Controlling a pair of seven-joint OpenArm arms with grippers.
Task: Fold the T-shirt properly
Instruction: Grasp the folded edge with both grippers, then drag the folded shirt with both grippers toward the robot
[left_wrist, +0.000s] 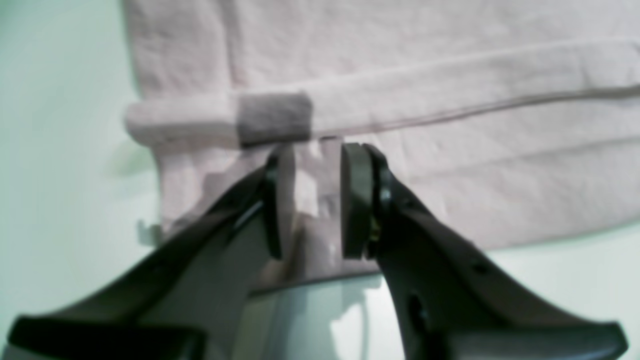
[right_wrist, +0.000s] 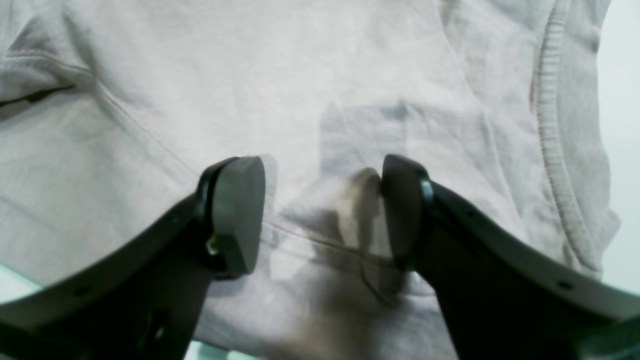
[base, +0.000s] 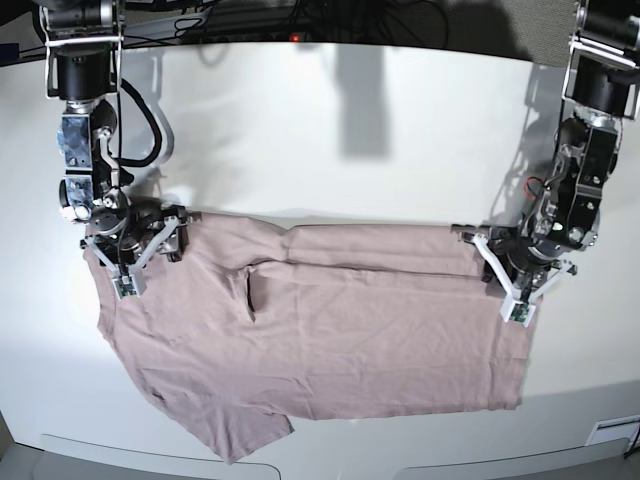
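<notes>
The T-shirt (base: 330, 330) is lying flat on the table (base: 350, 130), its far edge already folded inward. The left gripper (left_wrist: 317, 200) is hovering at its hem corner, jaws narrowly parted, holding nothing. The right gripper (right_wrist: 322, 215) is waiting wide open over the T-shirt's shoulder near the collar, probably to take the next fold.

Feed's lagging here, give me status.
Left gripper open at hem corner, right gripper open over collar end. T-shirt flat, top edge folded. Nothing blocking.
</notes>
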